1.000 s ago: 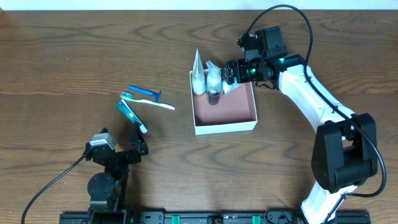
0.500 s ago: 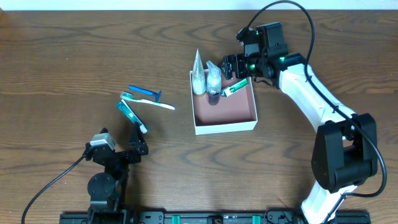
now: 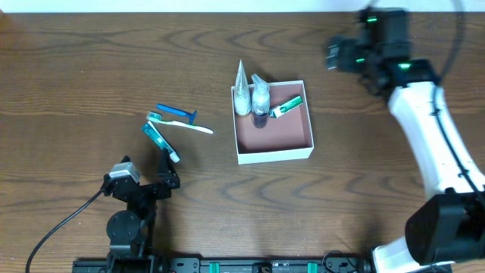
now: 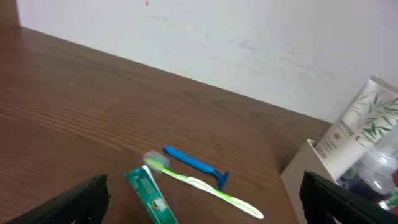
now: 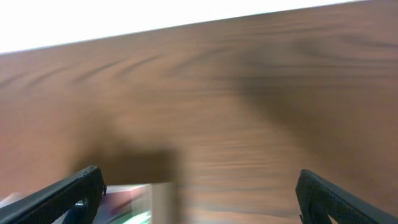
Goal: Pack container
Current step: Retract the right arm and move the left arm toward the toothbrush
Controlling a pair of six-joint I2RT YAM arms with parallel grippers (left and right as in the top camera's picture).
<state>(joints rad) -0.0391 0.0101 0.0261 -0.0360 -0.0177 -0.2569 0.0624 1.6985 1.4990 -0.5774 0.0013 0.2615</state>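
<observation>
Since a second ago, the right arm (image 3: 426,133) has swung up and away from the container (image 3: 273,149). It then hung over the container's far edge, and it now sits well beyond the far right corner. The right fingers (image 5: 76,190), blurred from overhead, stand spread wide in the wrist view with nothing between them. The small green-and-white tube (image 3: 286,107) they had carried now lies slantwise inside the container, against its far right corner.

The container itself rests on the wooden bench (image 3: 76,68), its white walls around a pink-brown floor. At its far left corner a white tube with a leaf print (image 3: 241,95) leans with its crimped end up. Just beside that tube is a clear bottle (image 3: 260,101) with dark contents.

Well to the left of the container three things lie on the bench close together. They are a blue razor (image 3: 176,114), a white-and-green toothbrush (image 3: 184,125) just nearer than it, and a green toothpaste tube (image 3: 160,140) nearest of the three.

The left fingers (image 4: 69,200) are well above the bench, left of the container and nearer than those three things. They are spread wide and hold nothing.
</observation>
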